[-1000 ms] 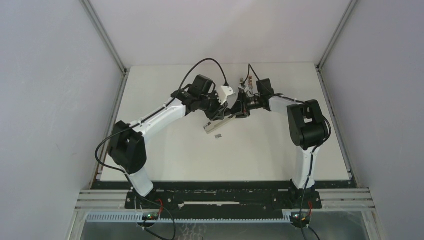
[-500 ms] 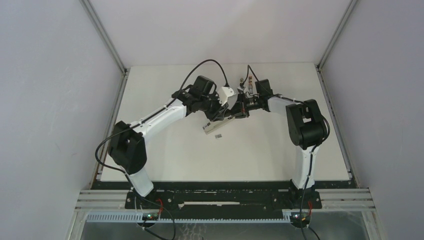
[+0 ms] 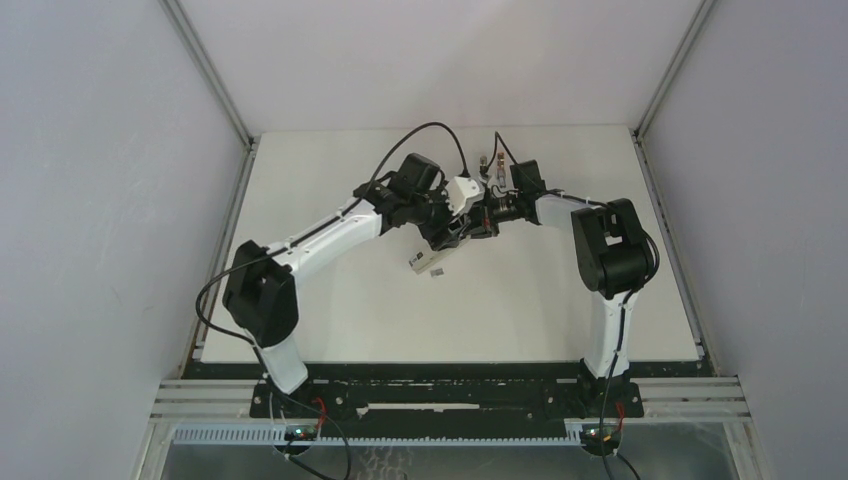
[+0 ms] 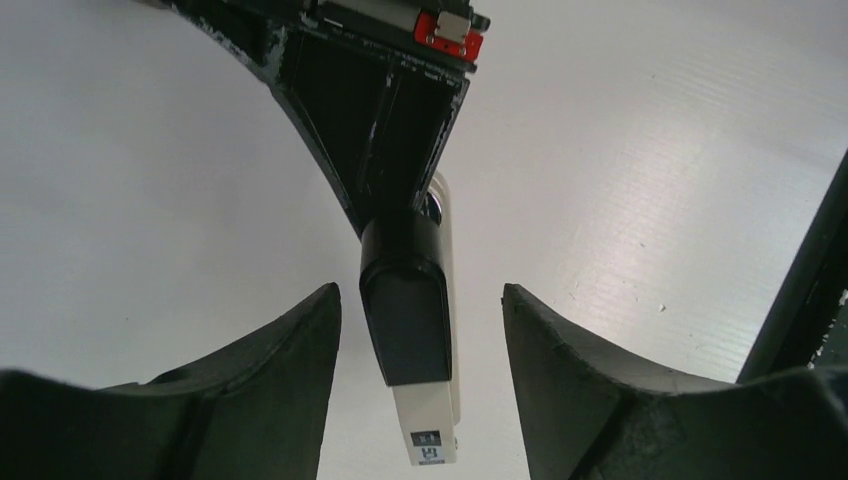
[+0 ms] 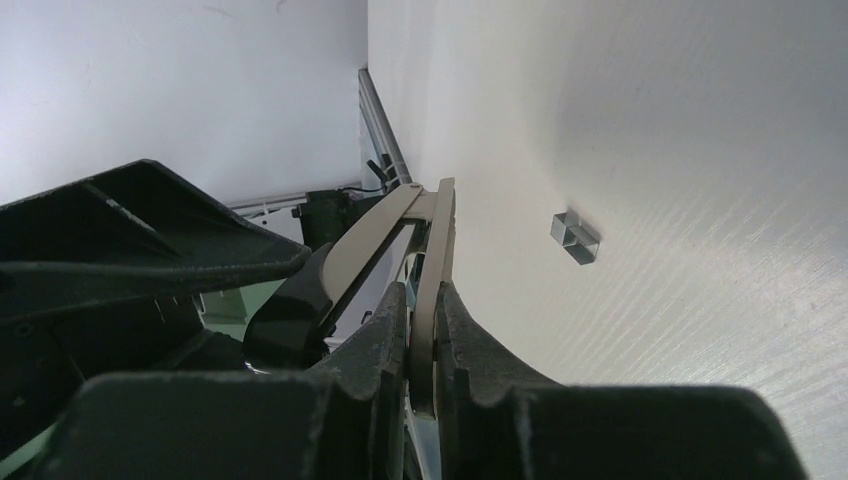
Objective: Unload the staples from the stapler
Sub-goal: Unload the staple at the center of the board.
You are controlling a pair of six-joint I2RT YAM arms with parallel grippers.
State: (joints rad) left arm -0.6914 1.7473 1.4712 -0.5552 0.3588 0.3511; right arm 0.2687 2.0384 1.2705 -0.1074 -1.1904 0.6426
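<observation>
Left wrist view is showing the left pincer (image 4: 420,300) standing apart on either side of the stapler (image 4: 418,330), not touching it. The stapler's long axis is running straight down the gap, with the black cap on top and the cream base poking out beneath. The right pincer (image 5: 420,340) is clamping together on the stapler's thin beige plate and taking its weight. The staples (image 5: 574,238) are lying loose on the counter (image 5: 700,150) as one short silver-grey strip with squared, glinting ends. The strip is sitting just beside the stapler's free end, on the side toward the arm bases. The left arm is looking the nearer to it. Whether more staples are sitting inside the stapler is hidden.
</observation>
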